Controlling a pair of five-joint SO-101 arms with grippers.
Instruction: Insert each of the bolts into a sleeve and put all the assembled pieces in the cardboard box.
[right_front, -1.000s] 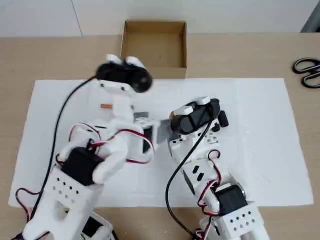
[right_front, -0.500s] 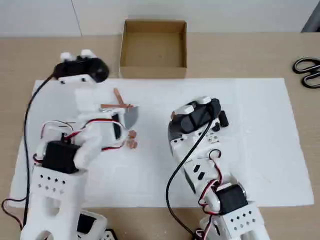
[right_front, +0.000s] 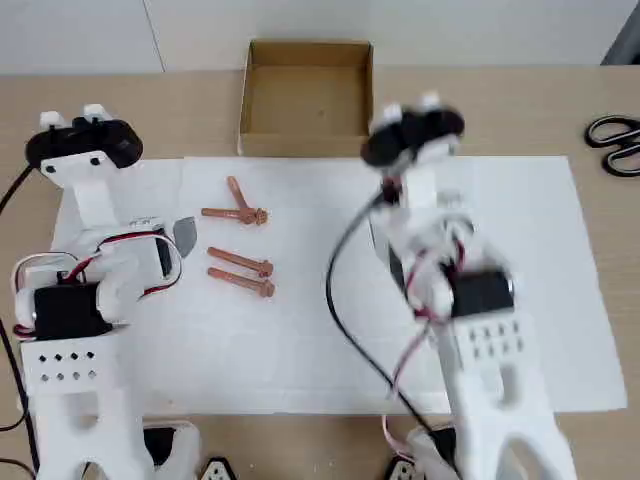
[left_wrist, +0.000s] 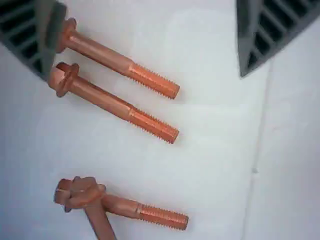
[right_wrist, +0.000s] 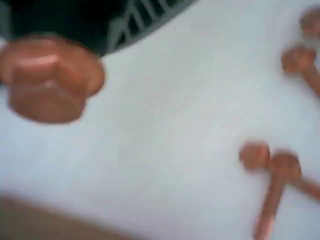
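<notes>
Four copper bolts lie on the white paper (right_front: 330, 340): two crossed (right_front: 240, 211) and two parallel (right_front: 240, 262), (right_front: 241, 283). They appear again in the left wrist view as the parallel pair (left_wrist: 115, 62), (left_wrist: 112, 102) and the crossed pair (left_wrist: 95, 200). My left gripper (right_front: 180, 237) hangs open just left of them, with its grey fingers (left_wrist: 30, 35) spread and nothing held. The right arm (right_front: 415, 140) stands raised just in front of the cardboard box (right_front: 308, 95). My right gripper (right_wrist: 60, 50) is shut on a copper bolt (right_wrist: 50, 80), whose head looms close.
Black scissors (right_front: 612, 140) lie on the wooden table (right_front: 520, 110) at the far right. The box is open-topped at the back middle. Bare paper stretches along the front and the right side.
The left arm has swung left, away from the centre, uncovering the bolts. The right arm has risen and moved back toward the box.
</notes>
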